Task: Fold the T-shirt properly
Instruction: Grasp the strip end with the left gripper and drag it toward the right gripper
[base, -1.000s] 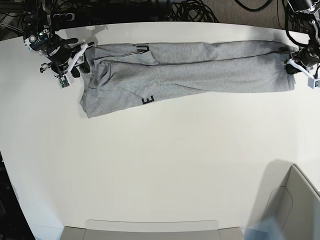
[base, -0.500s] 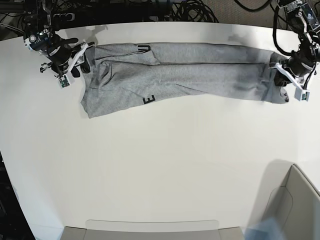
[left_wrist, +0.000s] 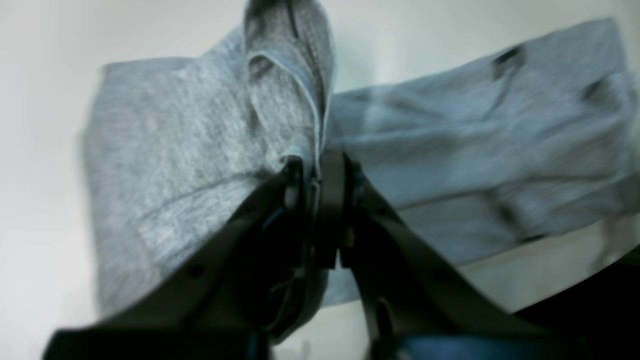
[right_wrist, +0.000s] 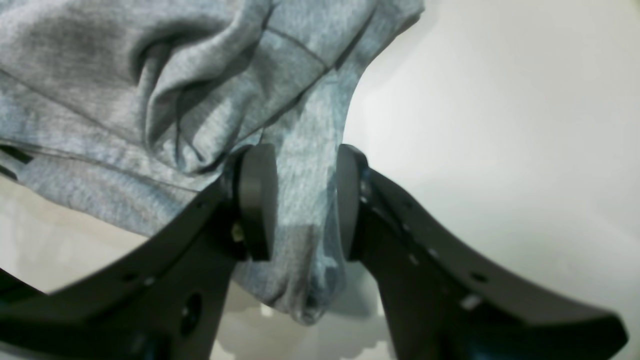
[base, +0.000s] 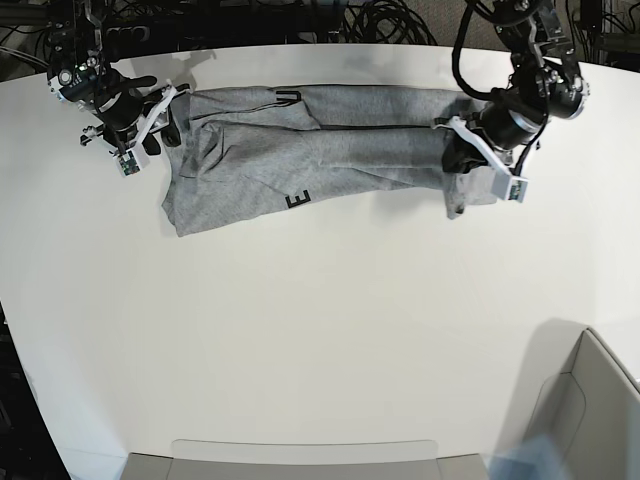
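Observation:
The light grey T-shirt (base: 330, 150) lies in a long band across the far side of the white table (base: 300, 320), with black letters showing at its top edge and lower left. My left gripper (base: 460, 160) is shut on the shirt's right end and holds it raised over the band. In the left wrist view the fingers (left_wrist: 327, 200) pinch a bunched fold of the T-shirt (left_wrist: 200, 150). My right gripper (base: 167, 128) is at the shirt's left end. In the right wrist view its pads (right_wrist: 257, 200) stand apart over the T-shirt (right_wrist: 305, 165), clasping nothing.
A grey bin (base: 590, 410) stands at the front right corner. A flat grey tray (base: 300, 455) lies along the front edge. Black cables (base: 390, 20) lie behind the table's far edge.
My left gripper has carried the shirt's right end leftward from the table's right edge, doubling the cloth back over itself. The right gripper and the shirt's left end have not moved.

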